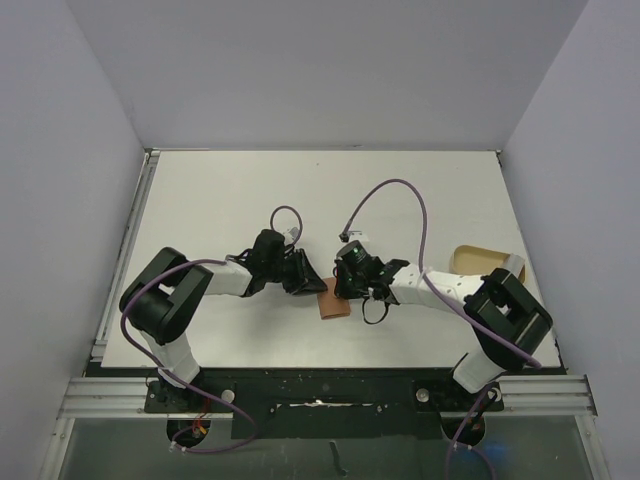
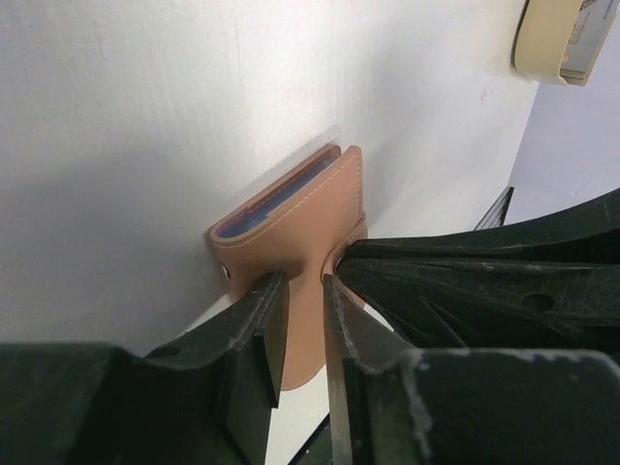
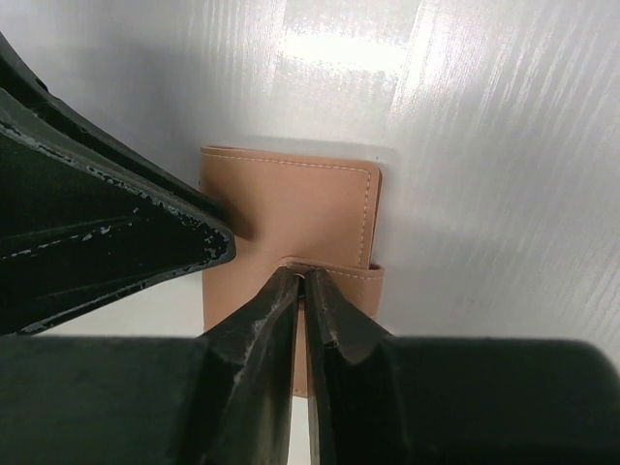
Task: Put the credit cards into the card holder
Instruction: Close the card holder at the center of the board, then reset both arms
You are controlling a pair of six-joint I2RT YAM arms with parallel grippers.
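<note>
The card holder (image 1: 334, 300) is a reddish-brown leather wallet lying folded shut on the white table between my two grippers. In the left wrist view the card holder (image 2: 291, 228) shows the blue edge of a credit card (image 2: 281, 199) inside its fold. My left gripper (image 1: 305, 278) is at the left edge of the wallet's far part with its jaws a narrow gap apart and nothing between them (image 2: 305, 281). My right gripper (image 1: 345, 285) is shut, and its tips (image 3: 303, 274) press on the snap tab (image 3: 354, 286) on top of the wallet (image 3: 291, 208).
A tan oval tray (image 1: 480, 258) sits at the right of the table, near the right arm's elbow; it also shows in the left wrist view (image 2: 547, 44) with a pale flat item in it. The two grippers are nearly touching above the wallet.
</note>
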